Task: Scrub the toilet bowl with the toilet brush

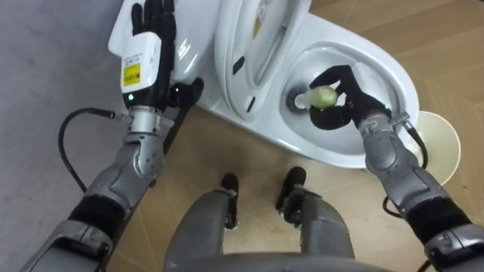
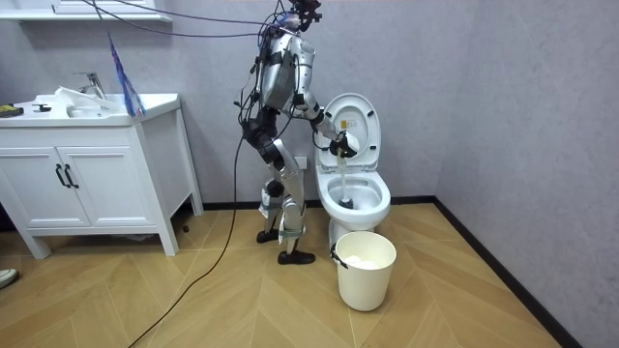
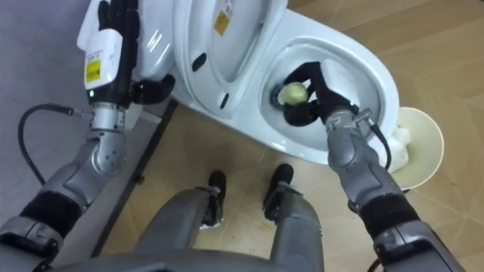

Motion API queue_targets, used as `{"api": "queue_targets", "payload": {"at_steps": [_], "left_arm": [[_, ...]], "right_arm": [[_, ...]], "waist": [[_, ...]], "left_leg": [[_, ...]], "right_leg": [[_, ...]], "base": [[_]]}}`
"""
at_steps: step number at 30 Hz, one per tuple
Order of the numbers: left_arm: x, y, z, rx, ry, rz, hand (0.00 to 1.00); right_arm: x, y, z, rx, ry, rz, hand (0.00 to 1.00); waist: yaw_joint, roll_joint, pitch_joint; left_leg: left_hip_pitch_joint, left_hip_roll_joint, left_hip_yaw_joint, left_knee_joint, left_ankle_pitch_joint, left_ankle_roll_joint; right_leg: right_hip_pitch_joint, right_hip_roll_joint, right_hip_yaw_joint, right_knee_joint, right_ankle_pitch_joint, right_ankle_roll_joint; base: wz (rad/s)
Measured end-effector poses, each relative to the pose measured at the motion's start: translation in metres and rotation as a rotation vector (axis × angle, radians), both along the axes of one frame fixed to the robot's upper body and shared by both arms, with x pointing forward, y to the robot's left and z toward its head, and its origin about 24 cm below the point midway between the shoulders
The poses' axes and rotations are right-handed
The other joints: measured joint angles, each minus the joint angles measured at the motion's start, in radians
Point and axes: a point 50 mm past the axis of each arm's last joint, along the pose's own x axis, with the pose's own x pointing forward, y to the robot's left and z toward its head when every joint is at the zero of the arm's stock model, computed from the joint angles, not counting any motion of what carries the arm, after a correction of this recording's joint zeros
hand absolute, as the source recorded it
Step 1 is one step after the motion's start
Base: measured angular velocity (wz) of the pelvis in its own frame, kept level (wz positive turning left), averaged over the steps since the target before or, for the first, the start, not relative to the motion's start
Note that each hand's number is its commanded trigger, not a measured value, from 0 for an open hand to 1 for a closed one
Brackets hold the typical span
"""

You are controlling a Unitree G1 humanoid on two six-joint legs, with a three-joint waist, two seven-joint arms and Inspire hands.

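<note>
A white vanity cabinet (image 2: 87, 184) with a tap (image 2: 92, 85) on top stands at the room view's left. The robot stands upright between it and the toilet, close beside the bowl and bent slightly toward it.

In the eye views the toilet (image 1: 389, 72) fills the area from 11 to 2 o'clock. Its seat and lid (image 1: 253, 45) are raised and lean back toward the tank (image 1: 121, 34) at 11 o'clock. The open bowl is at 1 o'clock, just ahead of the robot's feet.

A cream bucket (image 1: 440, 147) stands on the wooden floor at 3 o'clock, just beside the bowl's front. The room view shows something pale inside it.

The right hand (image 1: 346, 97) reaches over the bowl at 1 o'clock. Its fingers are curled tight round the top of the toilet brush (image 1: 321, 97), whose pale yellow-green handle end shows in the fist. In the room view the brush's shaft hangs straight down from this hand into the bowl. I cannot tell whether the brush head touches the porcelain.

The left hand (image 1: 155, 30) is at 11 o'clock. Its fingers are straight and spread, laid flat against the top of the tank and gripping nothing.
</note>
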Motion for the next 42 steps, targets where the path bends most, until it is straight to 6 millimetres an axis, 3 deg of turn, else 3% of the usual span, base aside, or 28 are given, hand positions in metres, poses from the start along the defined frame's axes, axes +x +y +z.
{"api": "queue_targets", "payload": {"at_steps": [2,7,13,19,23,28,34,38,42], "left_arm": [[0.000,0.003,0.000,-0.002,-0.003,0.025,0.00],[-0.002,0.008,0.002,-0.004,-0.047,0.064,0.00],[-0.007,0.016,0.001,-0.002,-0.056,0.099,0.00],[-0.011,0.024,0.001,0.017,-0.071,0.130,0.00],[-0.010,0.024,0.002,0.017,-0.069,0.132,0.00],[-0.010,0.021,0.000,0.024,-0.055,0.127,0.00],[-0.008,0.014,-0.001,-0.005,-0.051,0.146,0.00],[-0.009,0.010,-0.004,-0.011,-0.031,0.155,0.00],[-0.010,0.003,-0.011,-0.018,0.026,0.132,0.00]], "right_arm": [[0.001,0.000,0.002,0.021,-0.001,-0.006,1.00],[0.008,-0.005,0.011,0.157,-0.042,-0.093,1.00],[0.029,-0.023,0.042,0.264,-0.204,-0.227,1.00],[0.031,-0.033,0.051,0.359,-0.248,-0.298,1.00],[0.026,-0.035,0.043,0.399,-0.234,-0.335,1.00],[0.014,-0.047,0.013,0.410,-0.139,-0.449,1.00],[0.022,-0.037,0.027,0.498,-0.216,-0.467,1.00],[0.020,-0.026,0.025,0.525,-0.220,-0.466,1.00],[0.002,-0.023,-0.019,0.471,-0.037,-0.496,1.00]], "waist": [[-0.012,-0.004,0.0005],[-0.040,-0.046,-0.0001],[-0.077,-0.059,0.0033],[-0.099,-0.070,0.0058],[-0.098,-0.068,0.0053],[-0.099,-0.057,0.0069],[-0.092,-0.050,0.0049],[-0.085,-0.035,0.0041],[-0.077,0.003,0.0039]], "left_leg": [[0.003,-0.001,0.002,-0.011,0.000,0.000],[0.007,-0.002,0.008,-0.014,0.002,-0.001],[0.008,-0.001,0.020,-0.014,0.005,0.005],[0.008,0.000,0.023,-0.014,0.005,0.005],[0.007,0.004,0.022,-0.011,0.005,0.004],[0.010,0.003,0.013,0.000,0.004,0.005],[0.004,-0.001,0.027,0.005,0.000,0.010],[0.014,0.000,0.026,0.004,0.000,0.010],[0.031,0.000,0.017,-0.001,-0.007,0.013]], "right_leg": [[0.000,-0.003,0.000,0.003,0.000,0.000],[-0.001,-0.004,0.006,0.008,0.001,0.000],[-0.009,-0.018,0.013,0.019,0.001,0.001],[-0.011,-0.016,0.014,0.018,0.003,0.000],[-0.002,-0.008,0.011,0.004,0.010,-0.003],[0.009,-0.012,0.005,0.002,0.009,0.002],[-0.007,-0.016,0.013,0.021,0.007,0.003],[0.003,-0.013,0.013,0.015,0.008,0.004],[0.028,-0.015,0.004,0.011,0.001,0.011]], "base": [[-0.05],[-0.01],[-0.01],[0.00],[0.00],[0.05],[-0.04],[0.00],[0.05]]}}
